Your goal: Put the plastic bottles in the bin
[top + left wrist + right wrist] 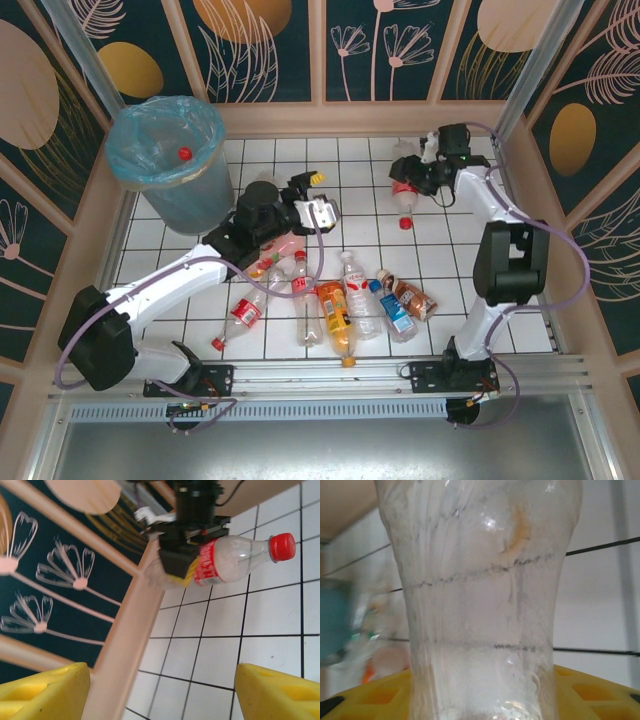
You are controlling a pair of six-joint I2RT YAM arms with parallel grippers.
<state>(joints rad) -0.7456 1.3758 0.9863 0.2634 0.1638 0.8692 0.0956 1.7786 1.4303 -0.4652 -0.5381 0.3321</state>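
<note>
1. White tiled tabletop [500, 300], dark floral panels on all sides but the base side.
2. Bin [170, 160] with blue liner, well apart from the left jaws, off to their left.
3. Left gripper [325, 198]: yellow fingers [45, 692] spread wide, nothing between them. Loose bottles [335, 305] lying near, on the base side of the jaws.
4. Right gripper [405, 172]: jaws clamped on red-capped bottle [404, 200] at its red label, cap sticking out to one side. Clear body [480, 605] pressed between the fingers.
</note>
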